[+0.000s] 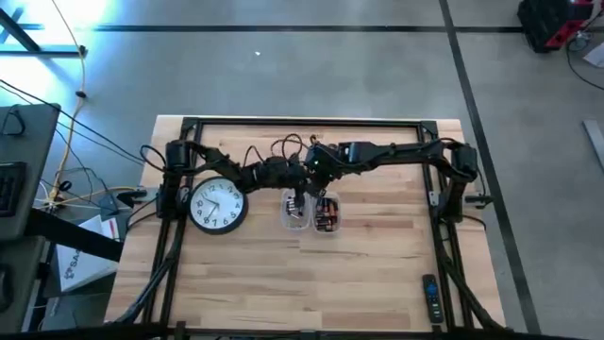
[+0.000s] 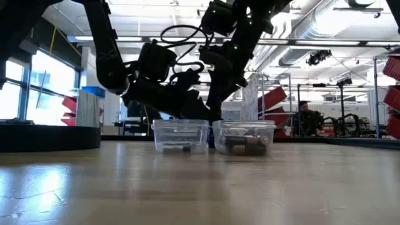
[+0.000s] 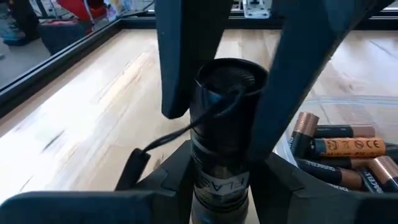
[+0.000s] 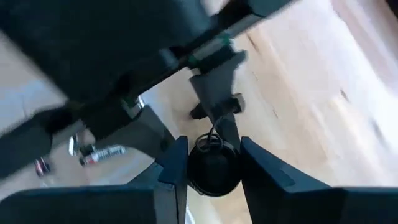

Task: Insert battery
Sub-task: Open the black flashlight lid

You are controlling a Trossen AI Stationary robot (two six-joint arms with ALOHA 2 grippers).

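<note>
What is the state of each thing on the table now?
flashlight: held by both grippers, off the table
left gripper: shut on flashlight
right gripper: shut on flashlight
battery tub: open, batteries inside
other tub: open, nearly empty
clock: lying face up
remote: lying flat

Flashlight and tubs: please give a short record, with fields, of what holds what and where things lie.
flashlight: black, above the tubs
left gripper: jaws shut on its body
right gripper: around its end
batteries: in one clear tub
other tub: few small items
clock: table's left part
remote: table's right part
</note>
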